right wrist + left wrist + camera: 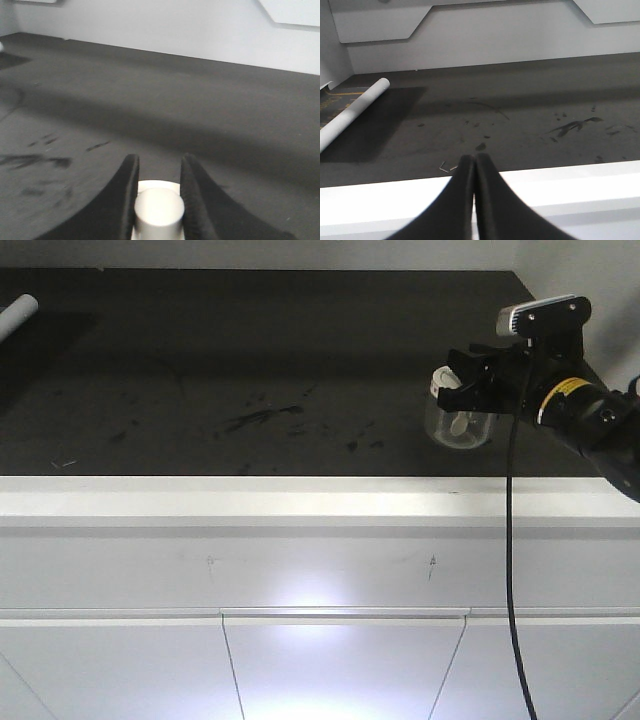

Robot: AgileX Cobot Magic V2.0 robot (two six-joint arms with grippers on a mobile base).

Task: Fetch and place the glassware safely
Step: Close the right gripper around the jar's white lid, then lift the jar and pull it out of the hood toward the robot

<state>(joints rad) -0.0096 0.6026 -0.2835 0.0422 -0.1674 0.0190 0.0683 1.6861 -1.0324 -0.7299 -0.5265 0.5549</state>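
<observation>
The glassware is a small squat clear jar (459,426) with a cream-white lid, at the right of the dark counter. My right gripper (462,380) is shut on the lid's central knob (159,212), one black finger on each side of it. In the front view the jar looks slightly tilted under the gripper; whether it rests on the counter cannot be told. My left gripper (473,159) is shut with nothing in it, its tips over the counter's white front edge. It does not show in the front view.
A white cylindrical tube (351,115) lies at the far left of the dark counter top (250,370). Dark smudges (260,418) mark the middle. A white wall (165,25) backs the counter. White cabinet fronts (340,660) lie below the front edge.
</observation>
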